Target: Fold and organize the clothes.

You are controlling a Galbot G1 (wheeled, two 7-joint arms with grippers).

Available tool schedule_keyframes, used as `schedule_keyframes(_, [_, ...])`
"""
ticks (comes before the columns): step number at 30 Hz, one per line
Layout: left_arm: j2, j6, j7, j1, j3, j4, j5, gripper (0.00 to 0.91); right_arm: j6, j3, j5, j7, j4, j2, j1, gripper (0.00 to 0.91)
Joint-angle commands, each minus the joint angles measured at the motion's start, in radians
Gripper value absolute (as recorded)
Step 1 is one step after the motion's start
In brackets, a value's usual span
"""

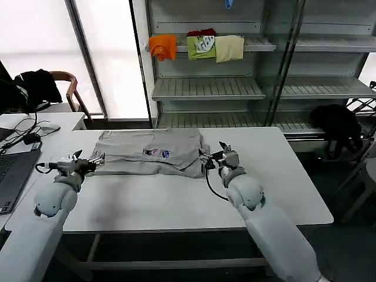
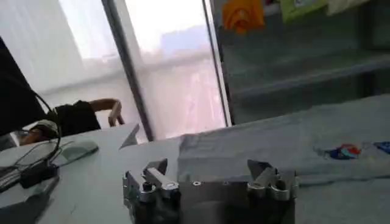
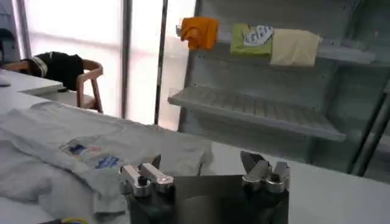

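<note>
While soft grey shirt (image 1: 154, 152) lies rumpled | left tool (image 1: 97, 158) apart | right tool (image 1: 210, 160) apart

Light grey shirt (image 1: 154, 153): lies flat on the white table, at the far middle of the top, partly folded into a wide, roughly rectangular shape. Small multicoloured chest print faces up, near the middle of the cloth. Fabric wrinkled; near edge uneven, with a thicker fold along the right end.

White table (image 1: 176, 200) with 1 folded light grey shirt (image 1: 150, 153) flat on its far half.
</note>
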Motion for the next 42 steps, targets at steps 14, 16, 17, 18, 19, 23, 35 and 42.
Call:
schedule_keyframes(14, [-0.007, -0.016, 0.072, -0.027, -0.043, 0.201, -0.114, 0.836, 0.003, -0.003, 0.094, -0.011, -0.002, 0.010, -0.075, 0.907])
schedule_keyframes(16, [-0.011, -0.018, 0.074, -0.046, -0.040, 0.231, -0.114, 0.756, 0.003, -0.010, 0.092, -0.012, -0.006, 0.014, -0.068, 0.826])
schedule_keyframes(17, [-0.013, -0.018, 0.075, -0.054, -0.040, 0.247, -0.114, 0.725, 0.003, -0.013, 0.090, -0.012, -0.009, 0.016, -0.065, 0.796])
schedule_keyframes(18, [-0.014, -0.018, 0.076, -0.061, -0.038, 0.262, -0.114, 0.715, 0.003, -0.017, 0.089, -0.012, -0.011, 0.017, -0.062, 0.766])
schedule_keyframes(19, [-0.015, -0.019, 0.078, -0.062, -0.038, 0.267, -0.114, 0.705, 0.003, -0.021, 0.088, -0.012, -0.015, 0.018, -0.059, 0.746])
schedule_keyframes(23, [-0.017, -0.024, 0.086, -0.067, -0.034, 0.277, -0.112, 0.574, 0.003, -0.024, 0.083, -0.015, -0.035, 0.024, -0.050, 0.615])
schedule_keyframes(35, [-0.020, -0.023, 0.102, -0.077, -0.016, 0.283, -0.106, 0.262, 0.009, -0.024, 0.067, -0.033, -0.092, 0.035, -0.039, 0.343])
schedule_keyframes(42, [-0.022, -0.023, 0.121, -0.087, -0.005, 0.302, -0.094, 0.020, 0.010, -0.027, 0.061, -0.034, -0.117, 0.037, -0.021, 0.121])
